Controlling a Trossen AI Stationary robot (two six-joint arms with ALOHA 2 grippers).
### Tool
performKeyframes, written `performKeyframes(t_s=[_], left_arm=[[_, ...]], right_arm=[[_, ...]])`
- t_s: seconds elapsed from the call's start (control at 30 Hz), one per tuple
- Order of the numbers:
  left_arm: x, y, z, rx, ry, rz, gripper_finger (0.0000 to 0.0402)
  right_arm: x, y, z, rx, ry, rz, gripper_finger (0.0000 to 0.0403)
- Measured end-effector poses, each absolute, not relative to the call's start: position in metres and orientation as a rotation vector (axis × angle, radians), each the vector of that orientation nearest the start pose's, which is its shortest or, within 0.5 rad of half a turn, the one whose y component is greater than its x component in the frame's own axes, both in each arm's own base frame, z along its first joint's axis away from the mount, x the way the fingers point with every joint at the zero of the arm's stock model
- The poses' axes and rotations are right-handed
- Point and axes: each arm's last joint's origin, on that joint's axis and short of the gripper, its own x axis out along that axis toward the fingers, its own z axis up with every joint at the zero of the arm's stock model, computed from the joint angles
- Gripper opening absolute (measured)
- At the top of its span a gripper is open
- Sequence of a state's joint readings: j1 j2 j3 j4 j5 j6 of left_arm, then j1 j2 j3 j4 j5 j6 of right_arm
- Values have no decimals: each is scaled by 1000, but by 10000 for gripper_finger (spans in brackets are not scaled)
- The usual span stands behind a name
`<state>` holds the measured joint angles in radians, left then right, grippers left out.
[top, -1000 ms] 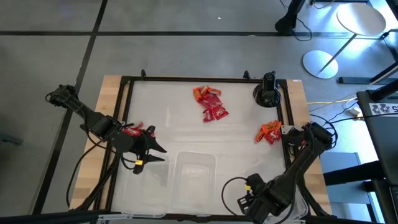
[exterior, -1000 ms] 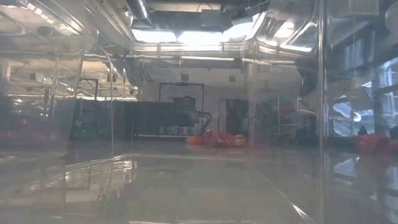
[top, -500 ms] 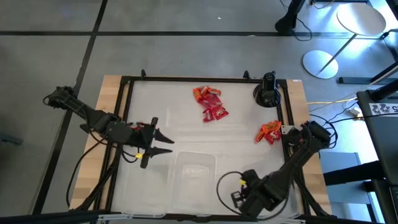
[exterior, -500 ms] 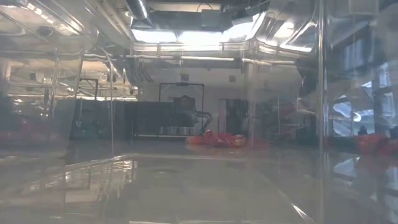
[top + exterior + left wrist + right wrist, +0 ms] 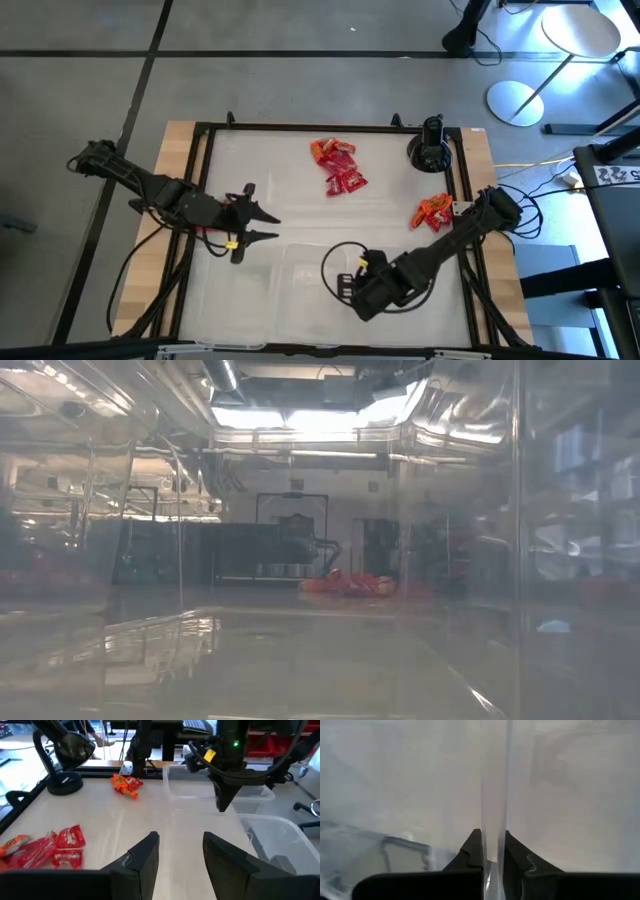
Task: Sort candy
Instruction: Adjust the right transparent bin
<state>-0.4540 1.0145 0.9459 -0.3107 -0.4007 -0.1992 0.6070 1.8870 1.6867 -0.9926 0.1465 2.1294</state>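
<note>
A pile of red candy [image 5: 337, 166] lies at the far middle of the table, also in the left wrist view [image 5: 52, 847] and the low view [image 5: 350, 582]. A smaller pile of orange-red candy [image 5: 431, 212] lies by the right edge [image 5: 125, 783]. My left gripper [image 5: 268, 226] hovers open at the table's left, pointing toward the right, nothing between its fingers [image 5: 180, 840]. My right gripper [image 5: 345, 285] hangs over the clear bins [image 5: 315, 268] at the near middle, pointing down [image 5: 225, 805], shut on a bin wall. My right gripper has a thin clear bin wall [image 5: 494, 795] standing between its two fingers [image 5: 470, 847], which come at it from above, slanting down. The wall runs straight out from between the fingertips. Which bin it belongs to, and whether the bin is lifted, I cannot tell.
A black desk lamp [image 5: 430, 150] sits at the far right corner. A black frame [image 5: 200, 180] borders the table. More clear bins [image 5: 270, 835] stand along the near edge, and the low view looks through their walls. Bare tabletop lies between the candy piles and the bins.
My right gripper has swung from the near right corner toward the table's left, along the near edge, and now hangs over the bins, its wrist rolled. My left gripper has turned a little toward the far edge and stays open.
</note>
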Motion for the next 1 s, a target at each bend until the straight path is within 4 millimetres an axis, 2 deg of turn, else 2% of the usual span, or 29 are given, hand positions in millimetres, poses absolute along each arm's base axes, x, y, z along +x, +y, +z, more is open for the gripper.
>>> performKeyframes(t_s=[0.17,0.43,0.7,1.0], left_arm=[[197,-85,340,-25,324,-31,143],[190,-81,345,17,298,-40,143],[190,-81,345,17,300,-40,143],[190,-81,345,8,300,-38,143]], right_arm=[[326,220,277,1465,922,-837,21],[321,219,274,1428,999,-875,30],[321,219,272,1422,1010,-886,77],[322,220,273,1440,1007,-870,159]])
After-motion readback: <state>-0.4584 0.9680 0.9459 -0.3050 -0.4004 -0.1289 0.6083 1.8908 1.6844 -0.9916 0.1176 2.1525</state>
